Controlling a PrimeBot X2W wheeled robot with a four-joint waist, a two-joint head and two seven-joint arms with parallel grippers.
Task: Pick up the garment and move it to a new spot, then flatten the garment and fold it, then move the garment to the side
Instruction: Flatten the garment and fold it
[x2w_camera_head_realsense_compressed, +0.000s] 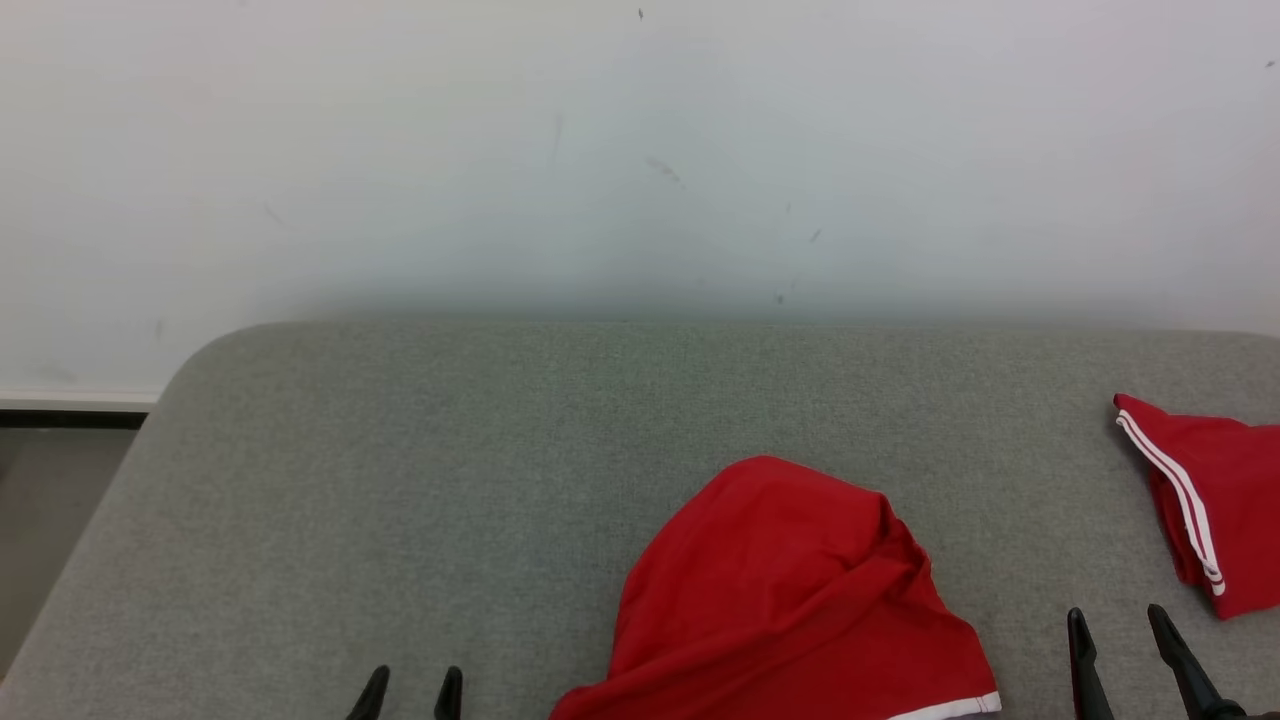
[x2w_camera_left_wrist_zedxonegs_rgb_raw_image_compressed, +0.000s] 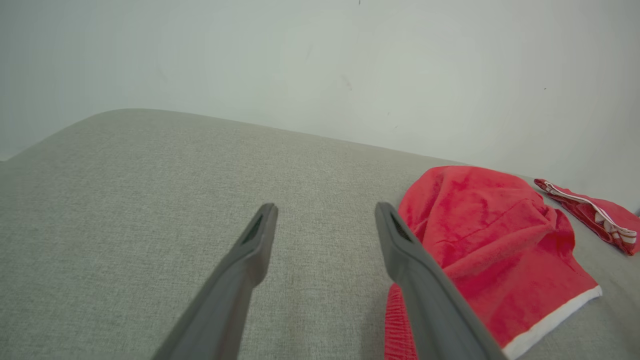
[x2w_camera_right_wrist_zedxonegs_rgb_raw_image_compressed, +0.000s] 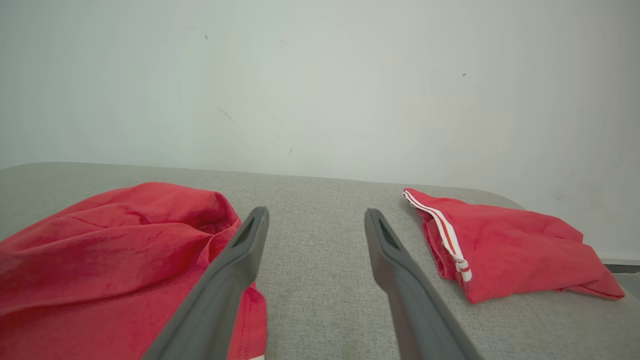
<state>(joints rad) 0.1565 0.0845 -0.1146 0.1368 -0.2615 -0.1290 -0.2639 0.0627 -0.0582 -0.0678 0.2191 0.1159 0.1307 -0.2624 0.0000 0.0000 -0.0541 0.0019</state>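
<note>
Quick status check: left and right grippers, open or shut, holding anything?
Left gripper: open, holding nothing, beside the crumpled red garment.
Right gripper: open, holding nothing, between that garment and the striped red garment.

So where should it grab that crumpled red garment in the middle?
Likely the bunched ridge at the right of the garment, pinched from above by the right end effector, which is nearest. The cloth stands up in a fold there; elsewhere it lies rumpled on the cushion.

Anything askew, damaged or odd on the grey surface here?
The near red garment lies bunched and creased, not flat; a second red garment lies apart to its right. Nothing looks torn or spilled.
</note>
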